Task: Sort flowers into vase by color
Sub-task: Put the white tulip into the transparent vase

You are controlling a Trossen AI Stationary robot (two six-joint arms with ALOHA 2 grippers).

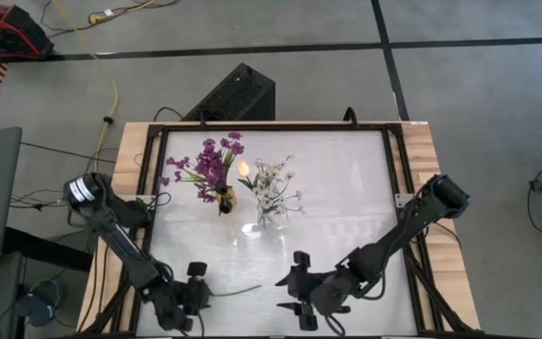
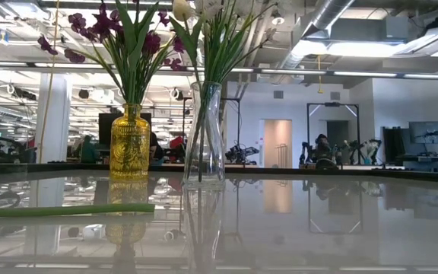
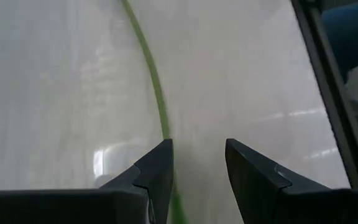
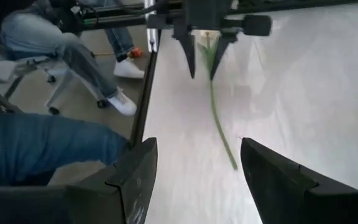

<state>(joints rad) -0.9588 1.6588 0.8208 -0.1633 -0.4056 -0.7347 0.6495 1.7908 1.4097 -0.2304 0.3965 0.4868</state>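
Most of the sorting looks done: the purple flowers (image 1: 210,162) stand in the yellow vase (image 2: 130,144), and the white flowers (image 1: 273,185) in the glass vase (image 2: 203,137) just beside it. One stem (image 1: 236,291) lies flat on the counter (image 1: 346,188), not yet placed. The left hand (image 1: 193,299) is at its end, fingers narrowly apart beside it, not gripping. The right hand (image 1: 299,294) waits near, wide open and empty.

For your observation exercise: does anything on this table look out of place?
Yes. One green stem lies flat on the table by the left gripper, while the other flowers stand in the yellow vase and the clear vase.
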